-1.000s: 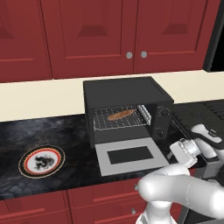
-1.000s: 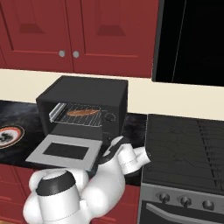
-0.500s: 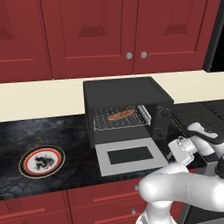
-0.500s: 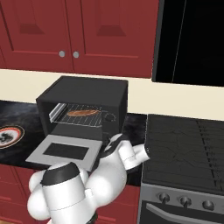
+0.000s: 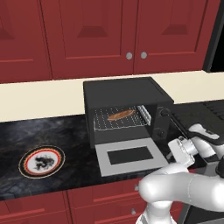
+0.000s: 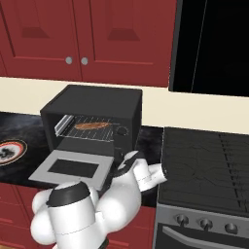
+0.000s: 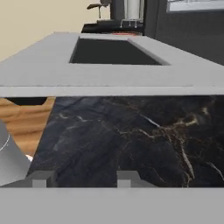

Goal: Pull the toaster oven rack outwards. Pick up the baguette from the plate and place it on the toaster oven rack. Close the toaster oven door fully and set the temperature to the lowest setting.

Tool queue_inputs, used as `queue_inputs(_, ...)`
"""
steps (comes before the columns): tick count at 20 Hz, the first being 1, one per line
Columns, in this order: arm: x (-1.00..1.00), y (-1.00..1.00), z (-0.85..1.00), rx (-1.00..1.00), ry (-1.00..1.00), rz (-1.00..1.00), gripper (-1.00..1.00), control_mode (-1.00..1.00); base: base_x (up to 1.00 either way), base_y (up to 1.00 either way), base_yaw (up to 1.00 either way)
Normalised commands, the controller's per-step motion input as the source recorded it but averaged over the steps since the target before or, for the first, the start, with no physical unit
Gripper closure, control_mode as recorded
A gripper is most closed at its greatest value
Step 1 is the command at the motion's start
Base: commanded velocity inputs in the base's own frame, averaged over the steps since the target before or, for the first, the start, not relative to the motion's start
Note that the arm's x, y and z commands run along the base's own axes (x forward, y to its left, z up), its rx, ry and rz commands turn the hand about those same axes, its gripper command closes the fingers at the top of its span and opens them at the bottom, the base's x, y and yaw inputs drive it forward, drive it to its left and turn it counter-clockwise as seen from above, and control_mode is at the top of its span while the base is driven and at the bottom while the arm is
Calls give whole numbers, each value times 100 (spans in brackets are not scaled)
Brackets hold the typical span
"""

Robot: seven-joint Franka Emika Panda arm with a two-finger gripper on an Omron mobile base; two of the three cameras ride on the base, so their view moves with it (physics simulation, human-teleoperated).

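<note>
With the toaster oven door (image 5: 131,156) lying flat open on the dark marble table (image 5: 57,131), the baguette (image 5: 120,115) sits on the toaster oven rack (image 5: 118,119) inside the toaster oven (image 5: 124,92) — bread in, door down. Off to the left, the plate (image 5: 41,160) rests bare on the table, well apart from the oven. Low by the door's right front corner hangs the claw (image 5: 175,148), and from the hand view its tips (image 7: 127,178) sit just below the door's grey edge — whether they pinch anything, I cannot tell.
</note>
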Motion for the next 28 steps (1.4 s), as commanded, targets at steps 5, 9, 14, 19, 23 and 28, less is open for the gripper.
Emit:
queue_inputs(5,-30,78,-3,0,-1,0,-100,-100,0,0,0)
queue_inputs(9,-12,92,-1,0,2,0,-100,-100,0,0,0)
queue_inputs(14,-16,45,-20,1,1,0,-100,-100,0,0,0)
queue_inputs(19,-17,29,-2,10,-1,-5,-100,-100,0,0,0)
queue_inputs(23,-24,24,16,16,-8,-15,-100,-100,0,0,0)
queue_inputs(28,-20,29,43,17,-12,-20,-100,-100,0,0,0)
